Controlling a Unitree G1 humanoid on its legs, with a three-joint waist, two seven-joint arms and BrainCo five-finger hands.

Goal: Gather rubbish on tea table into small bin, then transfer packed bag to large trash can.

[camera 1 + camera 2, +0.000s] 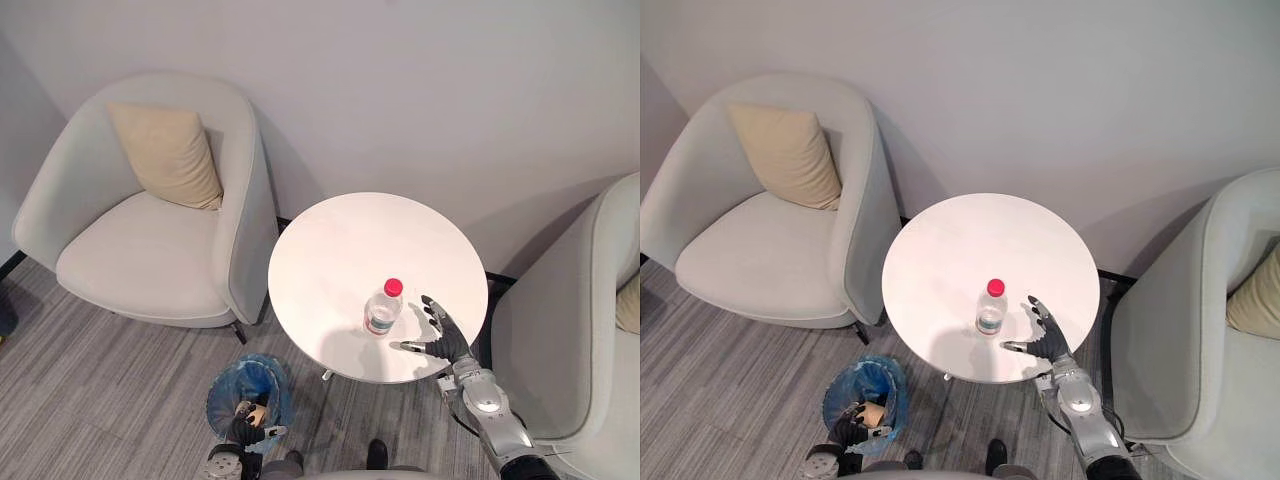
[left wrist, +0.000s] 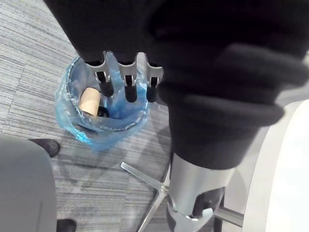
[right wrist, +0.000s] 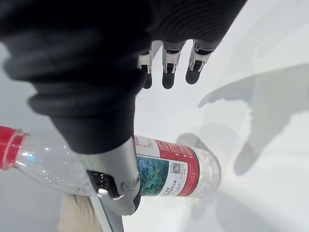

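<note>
**ops:** status on the bottle?

**me:** The bottle [image 1: 383, 310] stands upright on the tea table [image 1: 340, 235], near the edge closest to me. It's clear plastic, looks about empty, and its red cap [image 1: 393, 287] is on. I see no other rubbish on the table.

**ops:** right hand?

**me:** My right hand [image 1: 443, 340] is just beside the bottle a little above the table top. The fingers are straight and spread, the thumb reaches toward the label, and nothing is gripped. From the wrist cam I can't tell whether the thumb touches the plastic.

**ops:** left?

**me:** My left hand [image 2: 127, 87] hangs over the small bin [image 2: 104, 137], which sits on the floor beside the table base on my left. The fingers are relaxed, and as far as I can see it holds nothing. The bin has a blue bag liner, and a brown tube [image 2: 89, 99] is already inside.

**ops:** so which step?

**me:** I'd call it the gather step, pre-grasp on what looks like the last item. Bagging and the large trash can come after that.

**ops:** next move?

**me:** Slide the right hand in until the bottle sits between thumb and fingers, then wrap around the label band. It's light and tall, so a sideways nudge probably tips it and it rolls off the round top. After that, carry it across to the bin and drop it in
</note>
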